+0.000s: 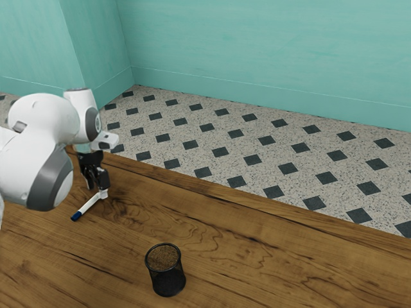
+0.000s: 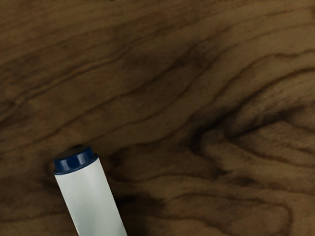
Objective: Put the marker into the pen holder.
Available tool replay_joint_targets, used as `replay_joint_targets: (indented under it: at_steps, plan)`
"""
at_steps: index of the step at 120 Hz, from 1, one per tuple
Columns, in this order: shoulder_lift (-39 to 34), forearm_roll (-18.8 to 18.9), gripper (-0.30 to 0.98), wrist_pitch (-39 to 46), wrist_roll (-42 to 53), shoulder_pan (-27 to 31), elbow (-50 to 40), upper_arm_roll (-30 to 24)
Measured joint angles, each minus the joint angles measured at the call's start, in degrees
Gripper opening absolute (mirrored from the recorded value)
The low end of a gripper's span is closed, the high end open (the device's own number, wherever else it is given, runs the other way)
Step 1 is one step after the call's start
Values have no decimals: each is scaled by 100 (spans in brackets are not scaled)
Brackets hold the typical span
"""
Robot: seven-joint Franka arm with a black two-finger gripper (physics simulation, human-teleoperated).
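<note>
In the exterior view my gripper (image 1: 97, 187) points down low over the wooden table, at the exterior view's left. Right below and beside it is the white end of the marker (image 1: 90, 205), whose dark blue end slants away toward the view's lower left. Whether the gripper holds the marker cannot be made out. From the hand, the marker (image 2: 93, 201) appears as a thick white barrel with a blue end piece, running out at the lower edge. The pen holder (image 1: 167, 272), a black mesh cup, stands upright, apart from both.
Wood-grained table (image 1: 257, 256) surrounds the cup and marker. Its long edge runs behind the gripper and cup, with a tiled floor (image 1: 205, 138) beyond and a teal wall (image 1: 257, 51) farther back.
</note>
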Motion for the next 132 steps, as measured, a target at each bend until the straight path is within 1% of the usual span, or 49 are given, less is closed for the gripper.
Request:
replay_joint_targets:
  at_steps: [18, 28, 48, 95, 132]
  plan:
    - [-124, -32, 57, 3, 72, 211, 170, -128]
    - [-161, -107, 53, 3, 104, 272, 188, -152]
    - [-239, -185, 42, 4, 155, 292, 263, -170]
    - [-322, -211, 20, 6, 229, 318, 345, -174]
    - [-343, -226, 10, 6, 257, 319, 341, -212]
